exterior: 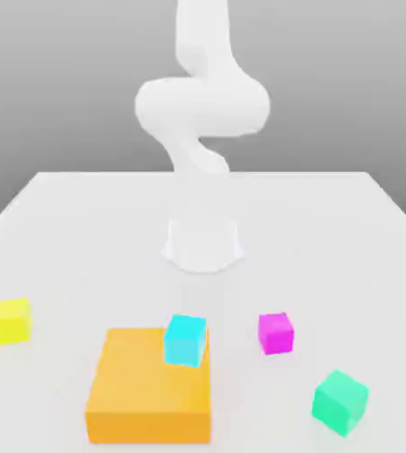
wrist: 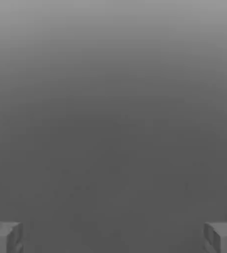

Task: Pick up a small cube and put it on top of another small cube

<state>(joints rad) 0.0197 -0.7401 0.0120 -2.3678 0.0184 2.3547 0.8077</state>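
Several small cubes lie on the white table (exterior: pixel 82 221) in the exterior view. A yellow cube (exterior: pixel 11 320) sits at the left, a magenta cube (exterior: pixel 275 333) right of centre, and a green cube (exterior: pixel 340 402) at the near right, turned at an angle. A cyan cube (exterior: pixel 186 340) appears to rest on the far right corner of a large flat orange block (exterior: pixel 149 389). The white arm (exterior: pixel 202 106) rises from its base (exterior: pixel 203 243) behind the cubes. In the hand view my gripper (wrist: pixel 113 238) is open, its fingertips (wrist: pixel 4 238) wide apart with nothing between them.
The orange block takes up the near middle of the table. Bare table lies between the yellow cube and the block, and around the arm's base. The hand view looks out at plain grey background.
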